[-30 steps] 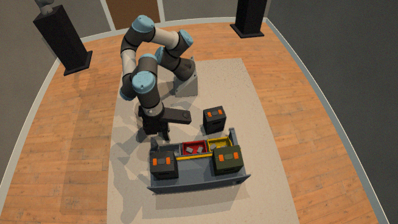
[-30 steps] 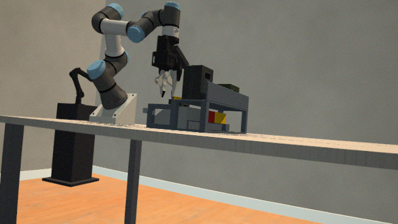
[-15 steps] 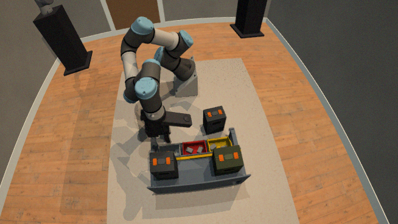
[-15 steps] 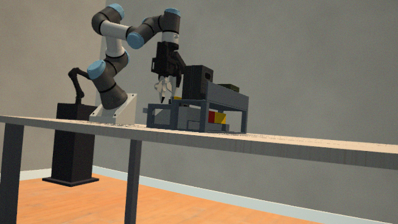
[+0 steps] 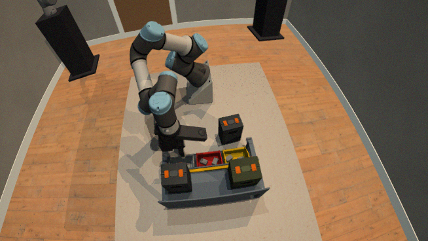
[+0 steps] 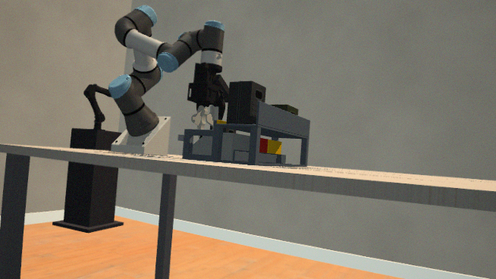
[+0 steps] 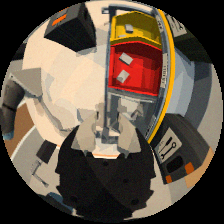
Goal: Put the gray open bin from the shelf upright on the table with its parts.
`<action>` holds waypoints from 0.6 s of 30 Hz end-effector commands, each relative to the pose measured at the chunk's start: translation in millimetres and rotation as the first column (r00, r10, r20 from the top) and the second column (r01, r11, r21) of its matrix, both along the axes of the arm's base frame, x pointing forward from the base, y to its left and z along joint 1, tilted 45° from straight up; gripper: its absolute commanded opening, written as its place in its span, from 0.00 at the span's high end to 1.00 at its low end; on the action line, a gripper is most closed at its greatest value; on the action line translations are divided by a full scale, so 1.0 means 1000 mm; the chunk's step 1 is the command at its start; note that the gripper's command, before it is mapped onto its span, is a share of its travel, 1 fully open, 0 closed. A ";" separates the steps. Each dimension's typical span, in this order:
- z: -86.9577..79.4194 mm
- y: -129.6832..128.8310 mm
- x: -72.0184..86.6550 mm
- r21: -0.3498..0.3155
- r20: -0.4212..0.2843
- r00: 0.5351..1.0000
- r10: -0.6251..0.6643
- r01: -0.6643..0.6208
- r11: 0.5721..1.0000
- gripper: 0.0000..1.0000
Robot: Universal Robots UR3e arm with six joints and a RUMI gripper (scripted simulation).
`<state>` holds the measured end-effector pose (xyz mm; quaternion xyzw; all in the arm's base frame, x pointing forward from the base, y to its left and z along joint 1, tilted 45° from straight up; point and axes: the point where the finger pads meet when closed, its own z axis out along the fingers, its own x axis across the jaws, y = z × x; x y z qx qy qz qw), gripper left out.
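Observation:
The gray open bin (image 5: 175, 160) sits at the left end of the shelf's lower level, next to a red bin (image 5: 209, 158). In the wrist view the gray bin (image 7: 122, 112) lies straight ahead with small gray parts inside. My gripper (image 5: 173, 153) points down over the bin's near wall. Its fingers stand narrowed but apart, one on each side of the wall's line. In the side view the fingertips (image 6: 202, 119) hang just above the lower level, with nothing between them. The bin's far part is hidden under the black case.
The gray shelf (image 5: 213, 193) carries a black case (image 5: 176, 177) and a green case (image 5: 245, 171) on top. A yellow bin (image 5: 236, 154) sits beside the red one. Another black case (image 5: 230, 128) stands on the table behind the shelf. The arm's base (image 5: 199, 92) is further back.

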<state>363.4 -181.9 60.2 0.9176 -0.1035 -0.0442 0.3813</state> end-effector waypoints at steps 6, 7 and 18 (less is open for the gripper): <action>-0.013 -0.012 0.000 -0.002 0.012 1.000 0.012 -0.012 1.000 0.74; -0.013 -0.012 0.000 -0.002 0.012 1.000 0.012 -0.012 1.000 0.74; -0.015 -0.014 0.000 -0.002 0.012 1.000 0.012 -0.012 1.000 0.74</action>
